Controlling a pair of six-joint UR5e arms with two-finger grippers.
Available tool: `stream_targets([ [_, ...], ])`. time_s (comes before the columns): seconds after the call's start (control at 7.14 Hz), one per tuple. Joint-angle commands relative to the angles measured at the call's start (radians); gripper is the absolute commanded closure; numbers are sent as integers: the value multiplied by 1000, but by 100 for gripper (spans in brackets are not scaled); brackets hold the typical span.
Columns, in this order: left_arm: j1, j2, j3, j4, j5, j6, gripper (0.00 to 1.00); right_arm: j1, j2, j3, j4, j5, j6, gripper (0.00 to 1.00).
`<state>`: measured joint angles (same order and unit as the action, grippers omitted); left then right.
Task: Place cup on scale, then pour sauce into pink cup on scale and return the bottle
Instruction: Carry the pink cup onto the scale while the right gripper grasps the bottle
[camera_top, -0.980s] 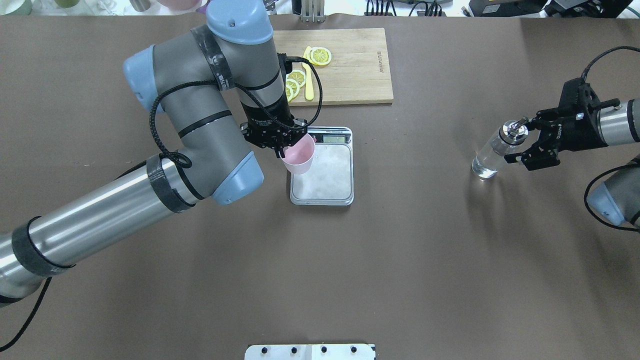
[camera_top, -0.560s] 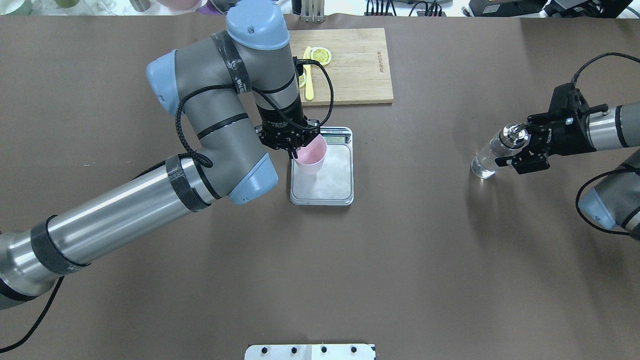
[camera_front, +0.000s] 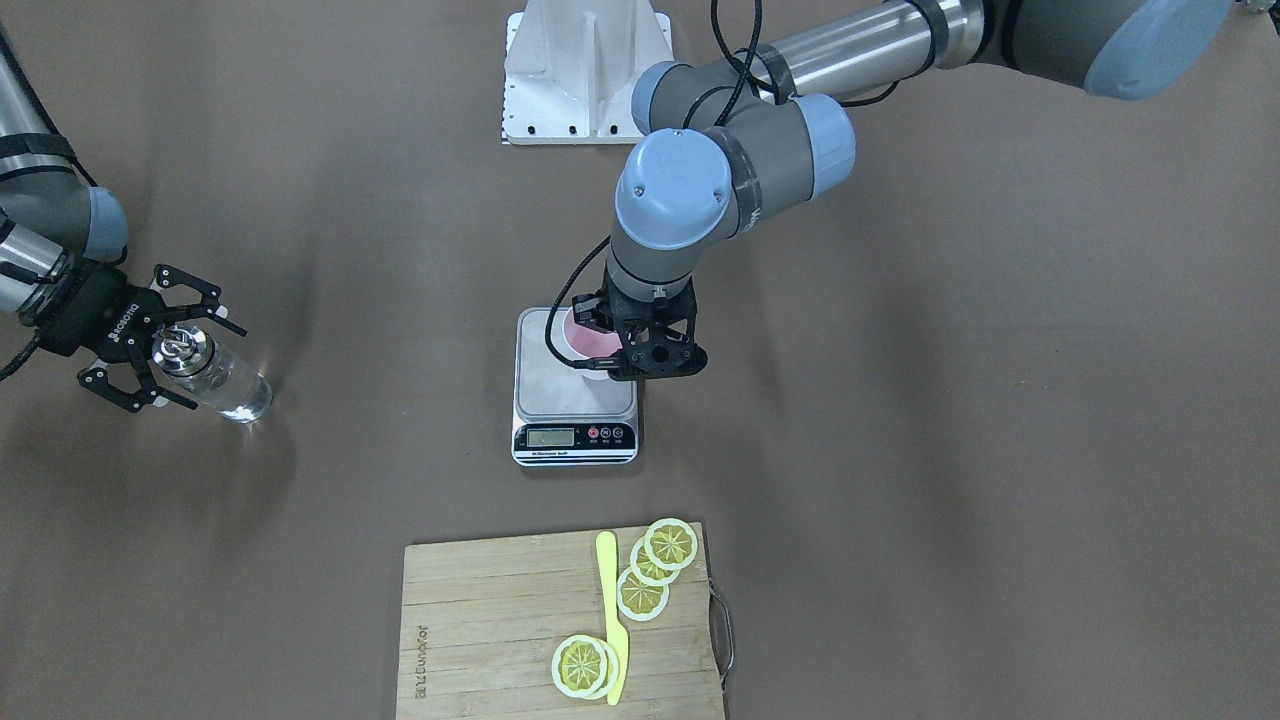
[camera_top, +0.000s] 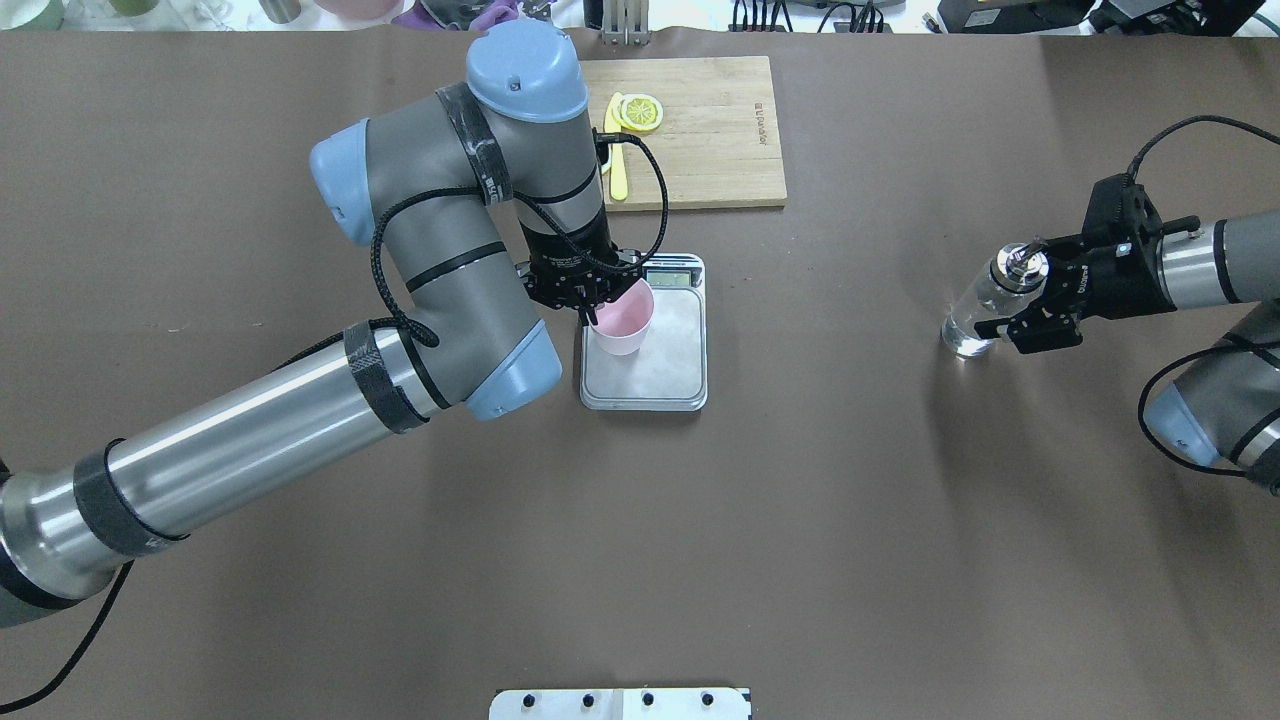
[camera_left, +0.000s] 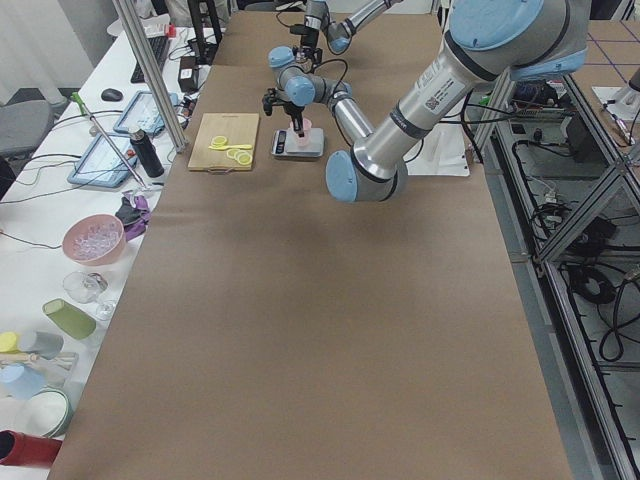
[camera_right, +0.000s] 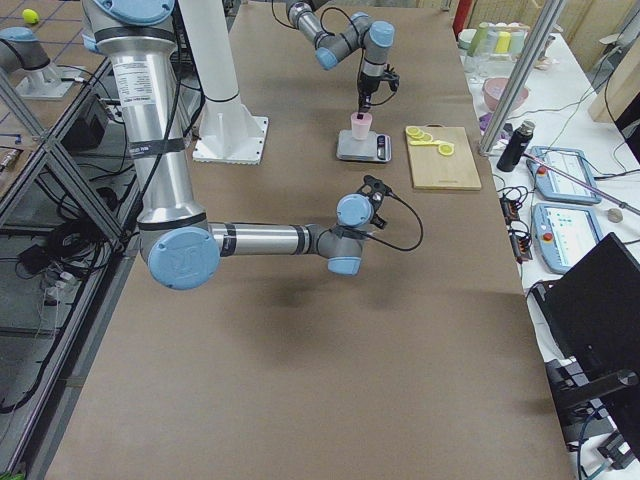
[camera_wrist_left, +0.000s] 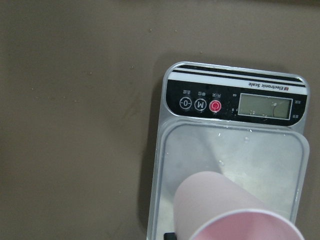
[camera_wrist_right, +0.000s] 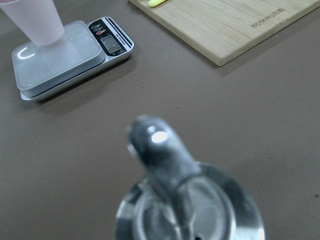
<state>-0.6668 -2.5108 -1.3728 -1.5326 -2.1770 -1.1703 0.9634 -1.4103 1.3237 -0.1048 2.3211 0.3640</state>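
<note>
Brown paper-covered table (camera_top: 800, 500), two arms in from opposite ends. Left gripper (camera_top: 592, 315) points straight down, fingers pinched on the cup (camera_top: 625, 322) rim at the cup's 9 o'clock side in the overhead view, one finger inside the mouth and one outside. Cup is upright, long axis vertical, wide mouth up and narrow base down, over the 10 o'clock part of the scale (camera_top: 660, 370) platform; can't tell if the base is fully resting on it or just above. Scale's long axis runs 12 to 6 in the overhead view, with its display (camera_wrist_left: 265, 106) and buttons (camera_wrist_left: 200, 104) strip at the 12 o'clock end, away from the robot. Right gripper (camera_top: 1012, 288) comes in sideways from 3 o'clock, fingers spread apart either side of the bottle (camera_top: 975, 315) neck, not closed on it; contact can't be told. Bottle stands on the table at 3 o'clock from the scale, well apart from it, long axis vertical, metal pourer cap up; right wrist view looks down onto the cap, blurred. Cutting board (camera_top: 710, 130) lies at 12 o'clock from the scale, near but not touching, with lemon slices (camera_front: 650, 570) and a yellow knife (camera_front: 610, 620) on it.
</note>
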Motion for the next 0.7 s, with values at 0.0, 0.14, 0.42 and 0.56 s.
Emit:
stream_targets([
  [0.0, 1, 0, -5, -15, 2, -2, 82, -8, 1, -4, 14, -17, 15, 37],
  [0.14, 3, 4, -3, -30, 2, 1, 59, -8, 1, -4, 16, -20, 15, 46],
  [0.42, 4, 7, 0, -46, 2, 3, 45, -8, 1, -4, 16, -20, 15, 88],
  [0.56, 4, 7, -3, -44, 2, 1, 44, -8, 1, -3, 17, -19, 15, 95],
])
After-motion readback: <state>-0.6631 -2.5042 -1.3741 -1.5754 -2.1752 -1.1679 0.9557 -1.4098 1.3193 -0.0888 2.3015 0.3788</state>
